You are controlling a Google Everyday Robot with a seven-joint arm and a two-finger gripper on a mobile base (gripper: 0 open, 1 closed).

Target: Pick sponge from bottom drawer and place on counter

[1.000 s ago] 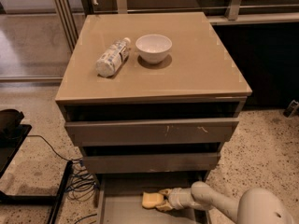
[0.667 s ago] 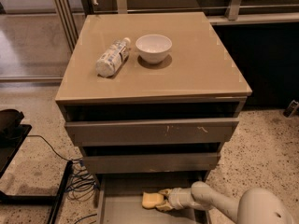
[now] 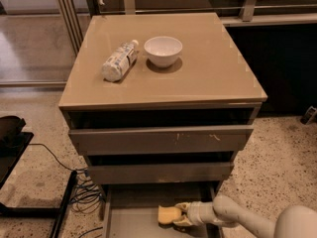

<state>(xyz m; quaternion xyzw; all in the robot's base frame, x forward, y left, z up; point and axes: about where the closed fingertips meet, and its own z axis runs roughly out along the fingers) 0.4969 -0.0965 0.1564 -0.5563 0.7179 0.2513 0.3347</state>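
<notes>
The sponge (image 3: 167, 214), a small pale yellow pad, is held just above the floor of the pulled-out bottom drawer (image 3: 131, 222) near its middle. My gripper (image 3: 181, 214) reaches in from the lower right on a white arm, and its jaws close around the sponge's right end, low over the drawer floor. The counter (image 3: 208, 78), the glossy taupe top of the cabinet, stands above the two upper drawers.
A white bowl (image 3: 163, 50) sits at the counter's middle, and a plastic bottle lies on its side (image 3: 119, 60) left of it. Black equipment and cables (image 3: 84, 192) lie on the speckled floor at the left. A dark panel stands to the cabinet's right.
</notes>
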